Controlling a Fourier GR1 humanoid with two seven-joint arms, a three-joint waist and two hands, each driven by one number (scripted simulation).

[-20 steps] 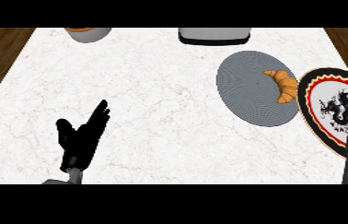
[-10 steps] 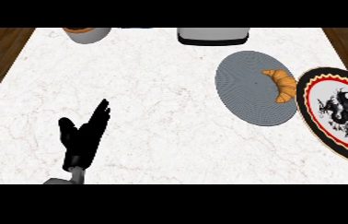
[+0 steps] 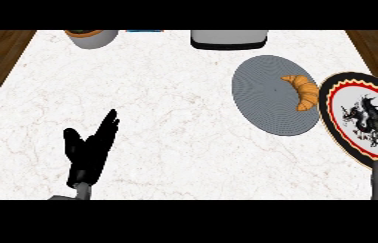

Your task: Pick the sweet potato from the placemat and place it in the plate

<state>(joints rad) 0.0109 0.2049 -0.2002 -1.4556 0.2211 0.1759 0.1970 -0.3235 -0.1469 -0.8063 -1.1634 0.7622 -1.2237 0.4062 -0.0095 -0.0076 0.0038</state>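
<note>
Black left hand (image 3: 88, 154) low at the left of the frame, fingers straight and a bit apart, thumb out to the side, holding nothing, resting. Only a grey sliver of the right hand or wrist to be seen, at the right edge below the plate. White marble counter (image 3: 170, 112) all around the hand, with lots of open room between it and the things on the right. Up and far to the right of the hand, well apart from it: a round grey placemat (image 3: 266, 97). On the right part of the mat, near its edge, an orange-brown curved thing (image 3: 303, 90) that looks more like a croissant than a sweet potato. Long side running mostly up and down the frame, bent like a moon, top tip pointing left. Just right of it, touching or almost touching the mat's edge: the plate (image 3: 345, 104), white with a black and red rim and a dark dragon, partly cut off by the right edge of the frame. Only a short way from thing to plate, to the right. Probably a job for the right arm, since all of it sits on that side. Farthest away, along the top: a grey bowl (image 3: 92, 38) at upper left and a grey box (image 3: 227, 39) at top middle.
</note>
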